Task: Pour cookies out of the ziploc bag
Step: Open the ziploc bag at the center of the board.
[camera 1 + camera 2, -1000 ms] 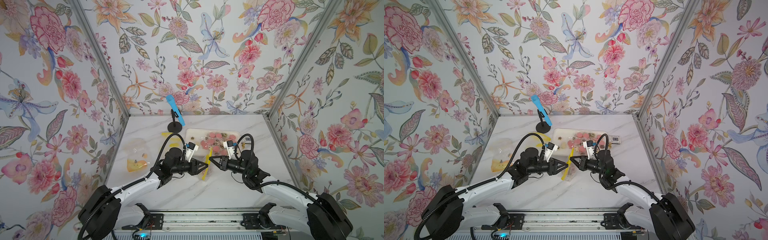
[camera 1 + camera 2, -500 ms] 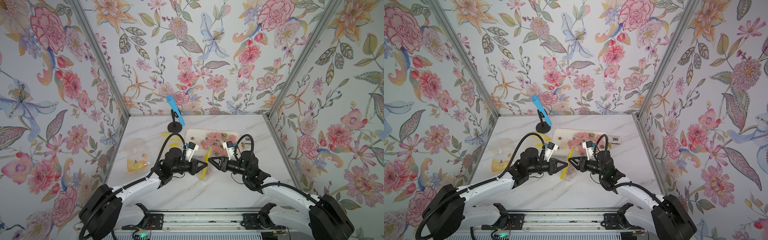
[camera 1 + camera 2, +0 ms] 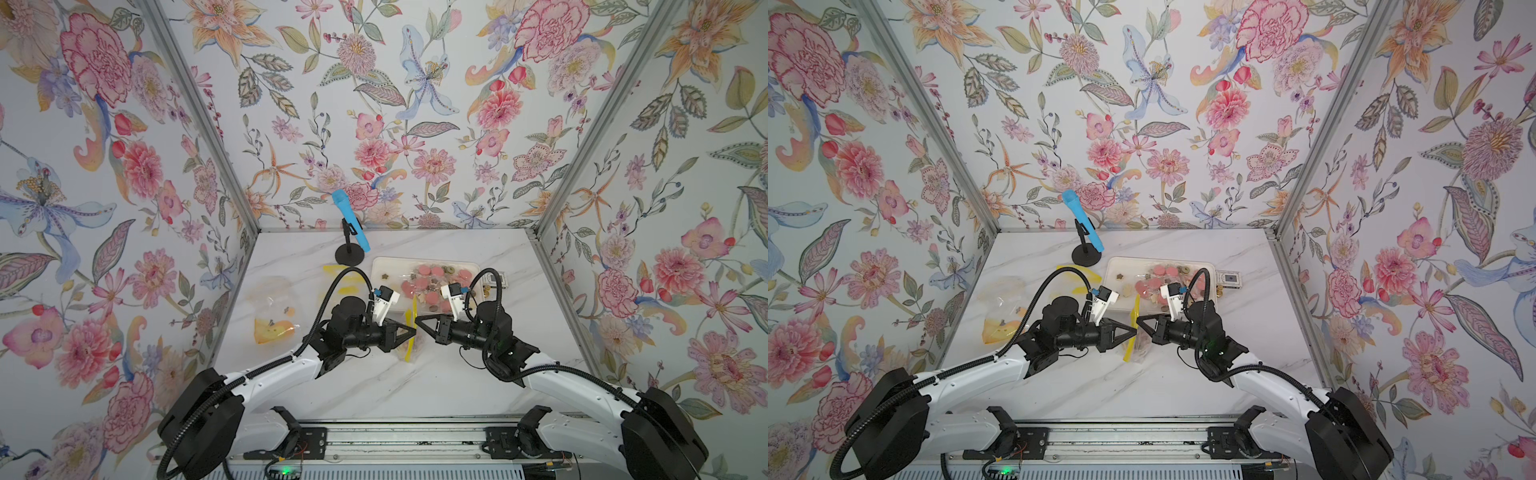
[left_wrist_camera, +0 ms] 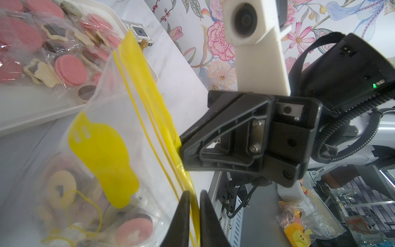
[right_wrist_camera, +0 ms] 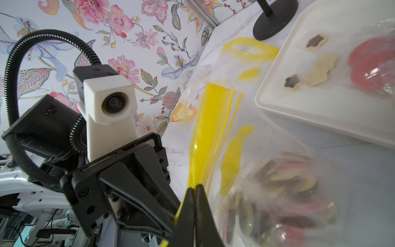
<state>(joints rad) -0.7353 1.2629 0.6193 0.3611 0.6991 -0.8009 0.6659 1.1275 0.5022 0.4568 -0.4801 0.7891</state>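
A clear ziploc bag (image 3: 406,352) with a yellow zip strip (image 4: 147,100) stands on the marble table between both grippers. My left gripper (image 3: 414,330) is shut on the strip, seen close in the left wrist view (image 4: 194,198). My right gripper (image 3: 417,318) is shut on the same strip from the opposite side (image 5: 195,189). The two tips almost meet. Cookies (image 4: 132,231) sit in the bag's lower part, pink rounds and tan and dark pieces (image 5: 284,188). More cookies (image 3: 432,284) lie in a white tray (image 3: 384,270) just behind.
A blue microphone (image 3: 351,226) on a black stand is at the back. Two empty yellow-marked bags (image 3: 274,320) lie at the left, one (image 3: 340,278) beside the tray. A small device (image 3: 496,282) sits right of the tray. Walls close in on three sides.
My left gripper has closed on the yellow strip. My right gripper moved in slightly and then shut on the strip from the other side.
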